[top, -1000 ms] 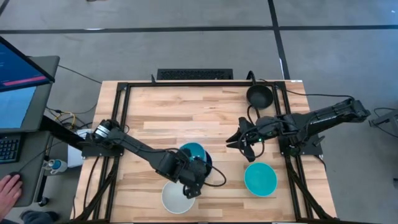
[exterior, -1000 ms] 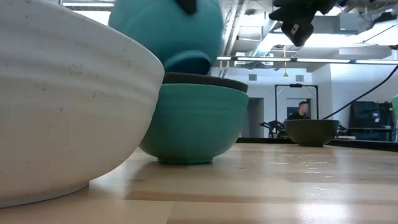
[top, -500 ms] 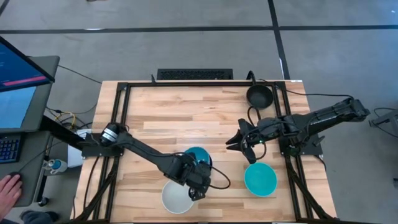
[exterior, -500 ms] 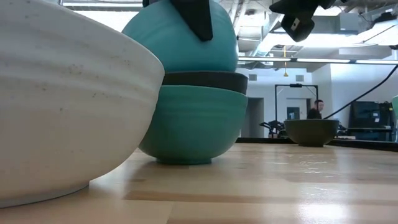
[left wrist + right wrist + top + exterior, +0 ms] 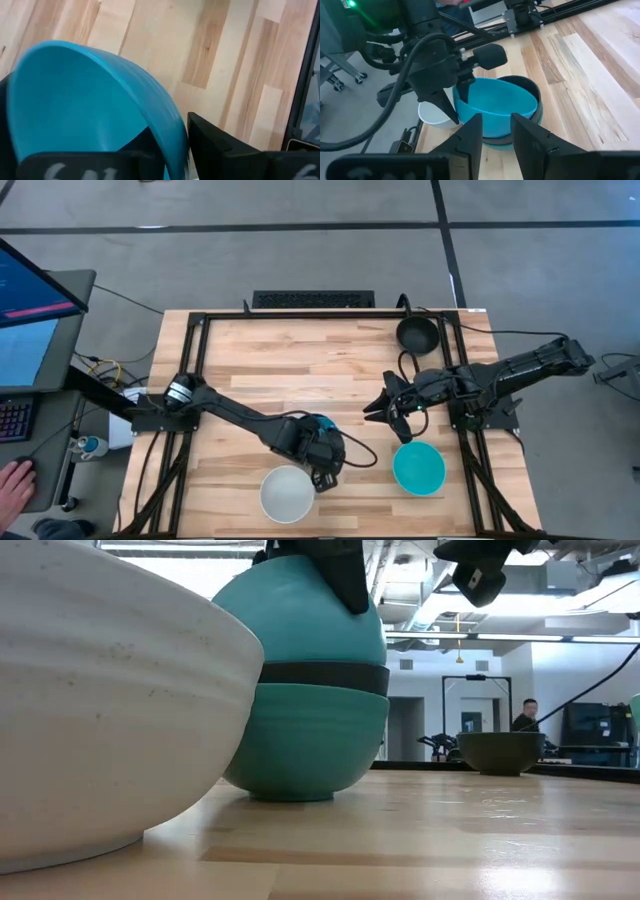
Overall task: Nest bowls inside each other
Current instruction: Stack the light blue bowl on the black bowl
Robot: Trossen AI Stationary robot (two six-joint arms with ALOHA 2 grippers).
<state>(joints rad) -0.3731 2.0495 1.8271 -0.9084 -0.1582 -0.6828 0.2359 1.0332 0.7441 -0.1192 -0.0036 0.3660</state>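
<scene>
Wooden table (image 5: 300, 360) bears bowls; person (image 5: 526, 715) stands behind.

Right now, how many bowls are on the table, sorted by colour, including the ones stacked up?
Bright cyan bowls: 2
Black bowls: 2
Dark teal bowl: 1
White bowl: 1
Total: 6
</scene>
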